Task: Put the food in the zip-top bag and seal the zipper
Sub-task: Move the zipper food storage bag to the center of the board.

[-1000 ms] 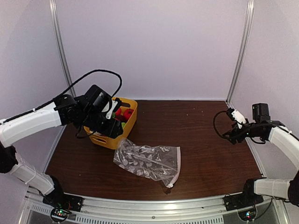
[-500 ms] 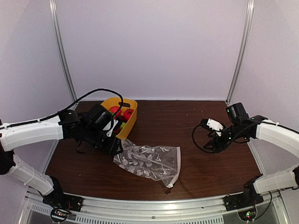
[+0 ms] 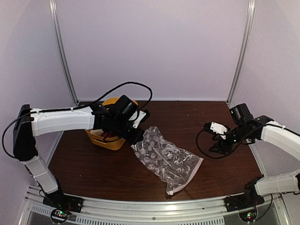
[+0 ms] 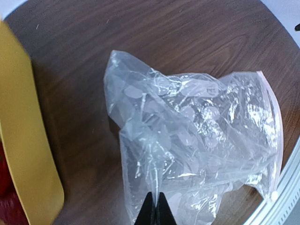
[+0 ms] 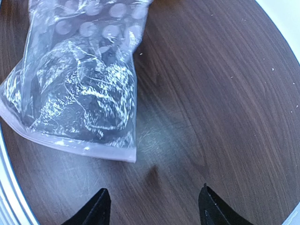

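Nothing is packed yet, as far as I can judge. The bag (image 3: 168, 159) looks empty, and through it I see only the wood of the table (image 3: 225, 117). The food (image 4: 5, 201) sits in the tub (image 3: 104, 139) by the table's far left corner. Only a bit of red shows past its yellow wall, and my own arm hides the rest from above. So all of the filling is left to do, and the sealing after it.

My left gripper (image 4: 154, 208) has its jaws together on a fold of the bag, at the end nearest the tub. That end is raised and crumpled, and the rest slopes down across the middle of the table toward the near edge. The zipper (image 4: 276, 117) runs along the opposite end, well away from this grip, so I reckon I am holding the closed end and not the mouth.

My right gripper (image 5: 154, 205) has its jaws apart with nothing between them. It hovers over bare wood toward the right edge. The bag's zipper corner lies just ahead of it, not touching.
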Robot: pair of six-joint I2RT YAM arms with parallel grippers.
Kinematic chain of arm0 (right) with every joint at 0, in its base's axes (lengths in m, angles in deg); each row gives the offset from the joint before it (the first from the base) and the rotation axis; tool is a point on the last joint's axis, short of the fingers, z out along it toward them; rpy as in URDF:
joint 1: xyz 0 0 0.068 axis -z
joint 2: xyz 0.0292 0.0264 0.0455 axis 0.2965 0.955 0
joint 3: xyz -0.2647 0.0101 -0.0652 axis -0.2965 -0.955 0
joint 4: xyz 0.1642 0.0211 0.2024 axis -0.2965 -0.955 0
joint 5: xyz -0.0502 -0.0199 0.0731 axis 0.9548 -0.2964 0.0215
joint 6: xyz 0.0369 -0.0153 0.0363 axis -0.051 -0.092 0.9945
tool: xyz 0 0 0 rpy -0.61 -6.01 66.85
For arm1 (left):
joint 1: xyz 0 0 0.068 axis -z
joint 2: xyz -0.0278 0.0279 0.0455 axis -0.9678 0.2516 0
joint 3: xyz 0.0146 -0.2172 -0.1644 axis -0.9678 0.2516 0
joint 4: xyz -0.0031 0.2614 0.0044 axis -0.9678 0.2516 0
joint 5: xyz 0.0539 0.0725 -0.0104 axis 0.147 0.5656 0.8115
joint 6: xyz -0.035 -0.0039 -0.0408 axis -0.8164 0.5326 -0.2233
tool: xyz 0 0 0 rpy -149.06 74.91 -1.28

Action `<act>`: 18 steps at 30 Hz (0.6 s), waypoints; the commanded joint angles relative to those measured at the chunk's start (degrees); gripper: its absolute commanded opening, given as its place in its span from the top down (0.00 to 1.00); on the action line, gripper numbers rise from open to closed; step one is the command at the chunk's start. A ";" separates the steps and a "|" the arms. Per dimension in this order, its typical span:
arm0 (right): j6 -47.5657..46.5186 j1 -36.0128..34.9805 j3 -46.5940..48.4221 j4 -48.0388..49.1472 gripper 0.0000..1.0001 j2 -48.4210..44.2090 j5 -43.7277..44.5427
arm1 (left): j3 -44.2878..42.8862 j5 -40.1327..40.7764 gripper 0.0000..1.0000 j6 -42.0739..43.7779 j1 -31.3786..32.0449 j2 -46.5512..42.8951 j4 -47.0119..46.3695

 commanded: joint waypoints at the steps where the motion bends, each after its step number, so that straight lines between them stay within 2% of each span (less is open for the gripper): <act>1: -4.70 -0.35 0.60 -7.69 0.39 -0.24 -1.30 | -12.14 -2.34 1.00 17.94 0.36 10.26 -4.03; 5: -7.07 -0.56 0.05 -10.00 0.44 -1.34 -1.70 | -25.11 3.92 1.00 29.20 0.08 21.49 -3.65; 11: -6.90 -3.94 0.69 -10.51 0.47 -2.99 -1.05 | -52.58 8.04 1.00 33.92 -1.71 37.98 3.56; 12: -6.65 -5.12 0.72 -10.06 0.47 -3.14 -0.37 | -54.58 8.52 0.95 33.89 -1.84 39.25 3.50; 14: -6.26 -7.77 0.38 -8.37 0.47 -3.03 1.05 | -55.47 11.06 0.46 32.56 -1.87 39.98 2.19; 16: -5.45 -10.86 -0.48 -5.96 0.47 -2.12 2.60 | -55.16 12.40 0.33 29.16 -1.87 38.24 1.98; 18: -4.80 -13.80 -1.34 -3.32 0.46 -0.57 4.08 | -53.93 12.98 0.26 25.10 -1.80 34.64 2.68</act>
